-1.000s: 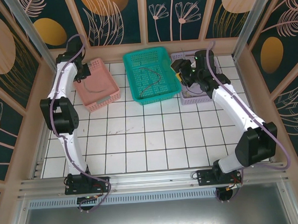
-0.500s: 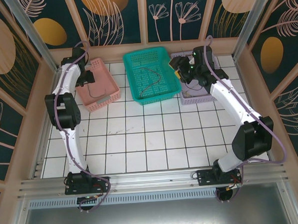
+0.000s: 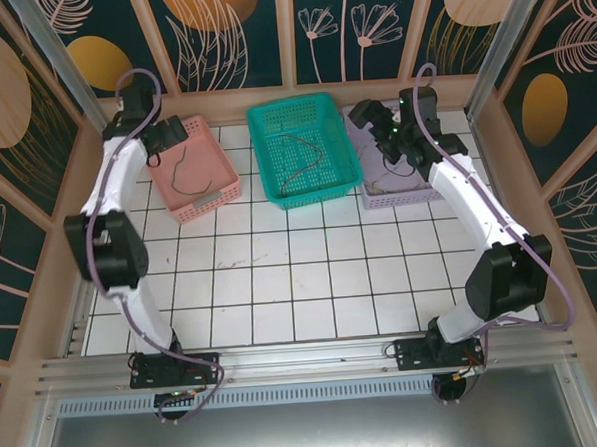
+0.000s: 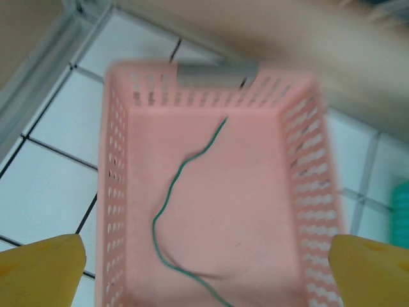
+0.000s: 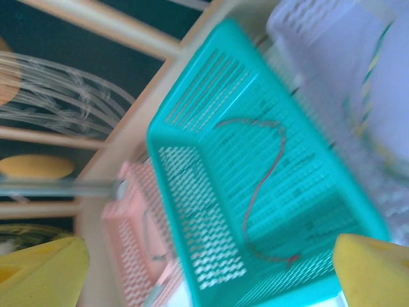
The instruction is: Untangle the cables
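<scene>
Left fingers (image 4: 42, 267) spread wide, yellow tips at the two bottom corners of the wrist view, nothing btw them. They hang above the pink basket (image 4: 118, 192), which sits far-left at the back of the tiled worktop (image 3: 281, 274). A green cable (image 4: 167, 214) lies loose on that basket's floor in a wavy line, touched by nothing. Right fingers (image 5: 39, 272) also wide apart & empty, up over the back end of the lilac basket (image 3: 402, 196) at far right. Teal basket (image 5: 192, 160) stands in the middle, btw the other two, w/ a thin red cable (image 5: 267, 185) curled on its floor. In the lilac one a yellow-green striped cable (image 5: 369, 73) shows, blurred. Each cable is in its own basket, well apart from the others
</scene>
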Robot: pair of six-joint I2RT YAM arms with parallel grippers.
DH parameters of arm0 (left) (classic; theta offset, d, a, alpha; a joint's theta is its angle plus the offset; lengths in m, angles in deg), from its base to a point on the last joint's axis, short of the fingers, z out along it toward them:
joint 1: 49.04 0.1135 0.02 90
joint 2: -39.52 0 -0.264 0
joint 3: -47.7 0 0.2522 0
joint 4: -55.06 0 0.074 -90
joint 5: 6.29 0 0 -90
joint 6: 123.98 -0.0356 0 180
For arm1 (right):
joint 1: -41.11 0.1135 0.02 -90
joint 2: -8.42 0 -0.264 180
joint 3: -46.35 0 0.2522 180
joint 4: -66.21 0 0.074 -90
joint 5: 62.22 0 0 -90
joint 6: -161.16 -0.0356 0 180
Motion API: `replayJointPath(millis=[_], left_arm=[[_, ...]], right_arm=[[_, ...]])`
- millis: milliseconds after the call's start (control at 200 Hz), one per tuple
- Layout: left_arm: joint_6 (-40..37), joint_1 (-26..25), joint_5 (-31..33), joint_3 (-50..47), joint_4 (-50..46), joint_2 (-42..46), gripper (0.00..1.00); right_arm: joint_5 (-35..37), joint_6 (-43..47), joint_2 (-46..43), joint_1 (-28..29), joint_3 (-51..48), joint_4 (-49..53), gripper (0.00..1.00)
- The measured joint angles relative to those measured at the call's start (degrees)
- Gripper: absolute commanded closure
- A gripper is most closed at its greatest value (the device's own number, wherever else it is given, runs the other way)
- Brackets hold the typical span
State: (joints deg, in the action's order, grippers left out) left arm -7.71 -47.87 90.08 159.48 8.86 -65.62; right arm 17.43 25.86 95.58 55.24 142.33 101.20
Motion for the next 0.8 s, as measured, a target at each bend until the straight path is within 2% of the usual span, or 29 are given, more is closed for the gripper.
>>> replayJointPath(millis=[100, 195, 305, 445, 535, 696, 801], left_arm=[[3.6, 0.0, -1.0, -16.5, 12.7, 16.3, 0.01], [5.6, 0.0, -1.0, -28.2, 22.0, 28.3, 0.01], [7.1, -0.8, 5.4, -37.2, 26.4, 37.3, 0.01], [6.5, -1.9, 19.8, -48.9, 29.4, 45.1, 0.01], [2.0, -1.9, 24.3, -57.9, 33.6, 49.5, 0.01], [-5.6, -1.9, 24.7, -69.7, 41.4, 50.7, 0.01], [-9.4, -1.9, 23.1, -74.1, 49.2, 46.9, 0.01]], right_arm=[[7.3, 6.1, -3.9, -0.2, -3.7, -0.9, 0.01], [14.7, 10.6, -8.8, -0.1, -8.9, -2.6, 0.01], [22.0, 16.1, -15.0, -0.7, -18.5, -9.2, 0.01], [28.1, 25.5, -22.4, -3.3, -37.7, -27.3, 0.01], [31.4, 30.6, -22.5, -5.5, -47.8, -36.5, 0.01], [31.7, 34.3, -16.6, -10.0, -55.8, -46.2, 0.01], [30.4, 35.9, -12.5, -11.2, -59.4, -54.7, 0.01]])
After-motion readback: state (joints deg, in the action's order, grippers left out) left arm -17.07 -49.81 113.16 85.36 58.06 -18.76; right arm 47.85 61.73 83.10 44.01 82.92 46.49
